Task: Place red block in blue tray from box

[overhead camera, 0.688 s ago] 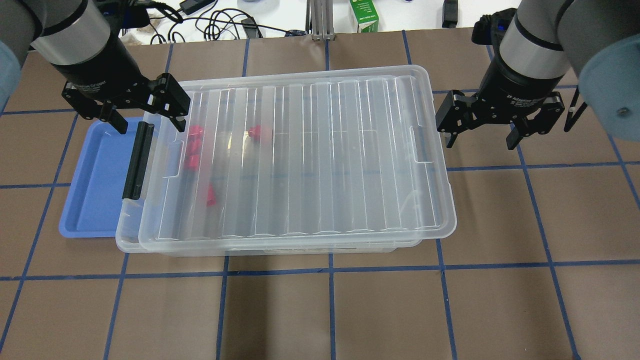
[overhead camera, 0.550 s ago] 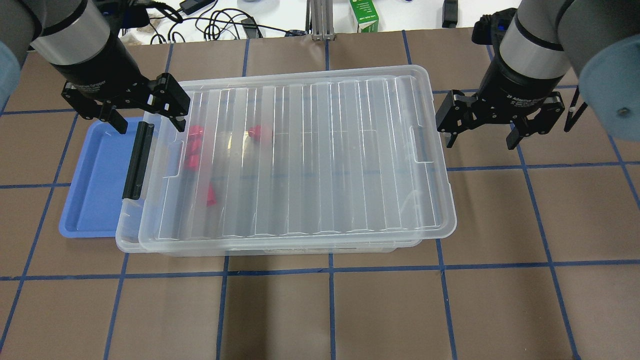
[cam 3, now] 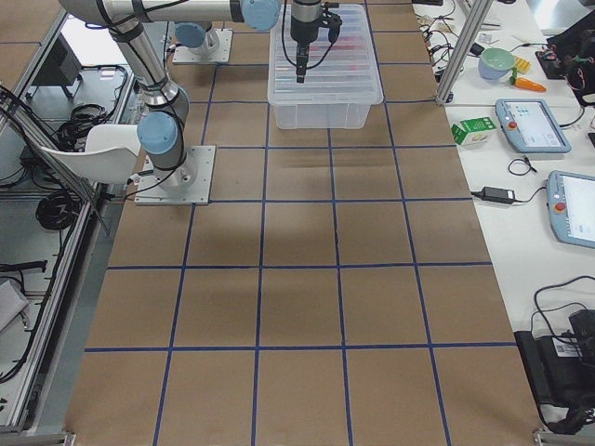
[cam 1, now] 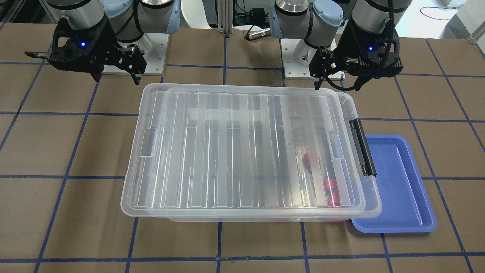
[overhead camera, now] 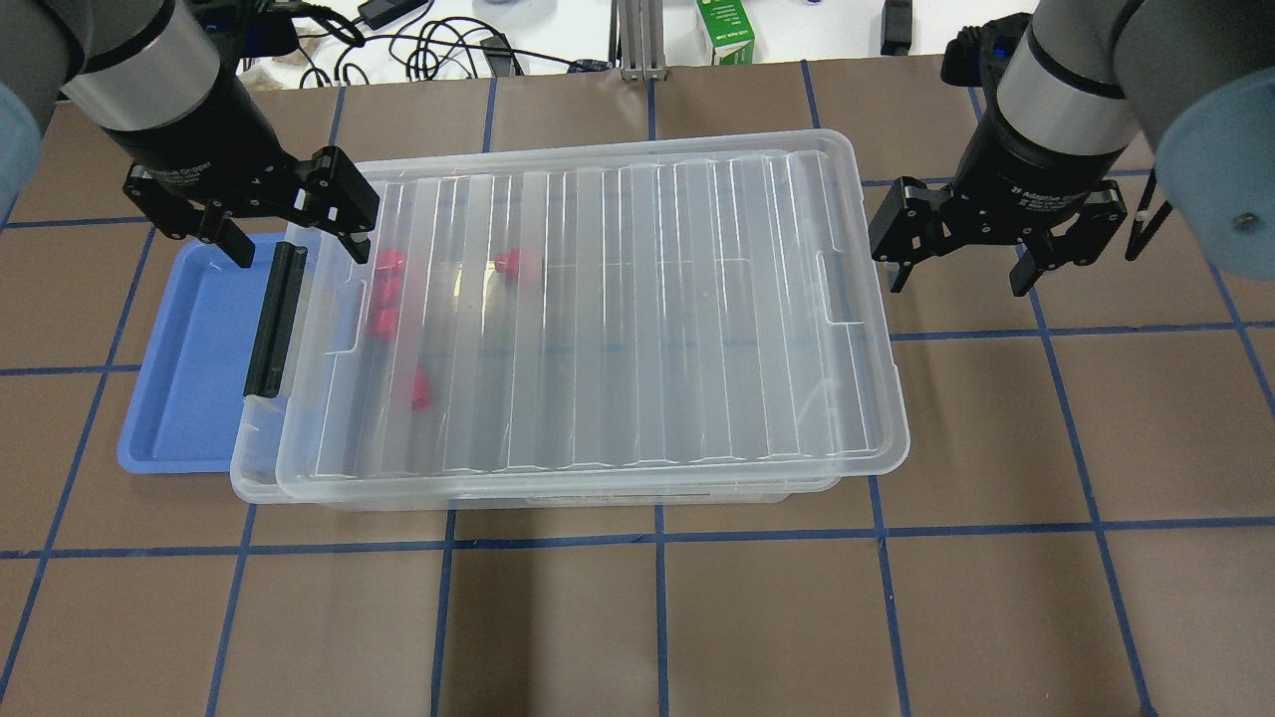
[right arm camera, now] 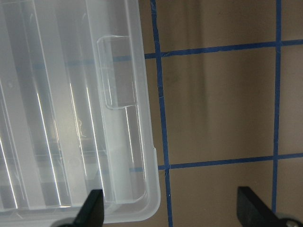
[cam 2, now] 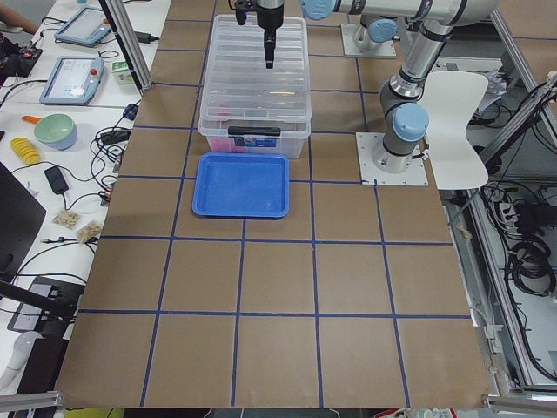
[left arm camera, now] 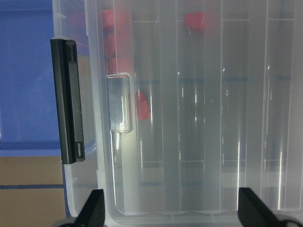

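Observation:
The box [overhead camera: 647, 299], a clear bin with its ribbed lid on, lies mid-table, and its black latch bar [overhead camera: 272, 319] is at the left end. Several red blocks [overhead camera: 518, 264] show through the lid near that end, and also in the left wrist view [left arm camera: 195, 21]. The blue tray [overhead camera: 189, 349] lies empty beside the latch end, partly under the bin's edge. My left gripper [overhead camera: 299, 249] is open and empty above the latch end. My right gripper [overhead camera: 958, 284] is open and empty above the table, just past the bin's right end [right arm camera: 71, 118].
A green carton [overhead camera: 725, 30] and cables [overhead camera: 438, 45] lie beyond the table's far edge. Blue tape lines grid the brown tabletop. In the front-facing view the tray [cam 1: 398, 182] is at the right of the bin [cam 1: 235, 151].
The right gripper has not moved. The left gripper, bin, tray and blocks have not moved.

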Available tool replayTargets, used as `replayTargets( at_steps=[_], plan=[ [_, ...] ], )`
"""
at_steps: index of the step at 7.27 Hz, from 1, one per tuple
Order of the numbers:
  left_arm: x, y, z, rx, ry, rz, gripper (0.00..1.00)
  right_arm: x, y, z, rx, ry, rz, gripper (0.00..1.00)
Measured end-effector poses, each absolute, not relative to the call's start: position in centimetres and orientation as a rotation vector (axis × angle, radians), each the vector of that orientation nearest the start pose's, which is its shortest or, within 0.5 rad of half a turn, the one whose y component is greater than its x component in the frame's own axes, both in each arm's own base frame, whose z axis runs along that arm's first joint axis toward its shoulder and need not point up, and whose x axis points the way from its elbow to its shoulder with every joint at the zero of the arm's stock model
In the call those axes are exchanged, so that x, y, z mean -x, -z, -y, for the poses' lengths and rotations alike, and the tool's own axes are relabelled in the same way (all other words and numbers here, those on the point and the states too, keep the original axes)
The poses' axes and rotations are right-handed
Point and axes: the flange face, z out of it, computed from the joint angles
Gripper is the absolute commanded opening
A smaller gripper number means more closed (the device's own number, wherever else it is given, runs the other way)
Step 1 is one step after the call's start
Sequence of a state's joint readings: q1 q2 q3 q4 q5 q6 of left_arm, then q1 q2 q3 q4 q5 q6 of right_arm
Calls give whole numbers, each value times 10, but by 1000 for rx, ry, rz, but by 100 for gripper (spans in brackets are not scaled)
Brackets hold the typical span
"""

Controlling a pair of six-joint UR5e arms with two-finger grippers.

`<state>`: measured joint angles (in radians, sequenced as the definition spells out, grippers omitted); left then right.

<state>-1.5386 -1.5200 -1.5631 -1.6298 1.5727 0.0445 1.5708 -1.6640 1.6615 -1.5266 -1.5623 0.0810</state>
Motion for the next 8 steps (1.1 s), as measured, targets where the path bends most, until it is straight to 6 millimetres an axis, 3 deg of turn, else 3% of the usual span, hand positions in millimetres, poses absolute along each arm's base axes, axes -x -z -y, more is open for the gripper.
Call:
replayTargets(
  at_steps=[4,8],
  plan=[
    [118,-511,473,-19,3,-3139,100,-135,-467,460,-126,-96,-3123,100],
    [118,-511,473,-19,2,-3139,100,-134,-409,521,-122,-59,-3125,100]
  ],
)
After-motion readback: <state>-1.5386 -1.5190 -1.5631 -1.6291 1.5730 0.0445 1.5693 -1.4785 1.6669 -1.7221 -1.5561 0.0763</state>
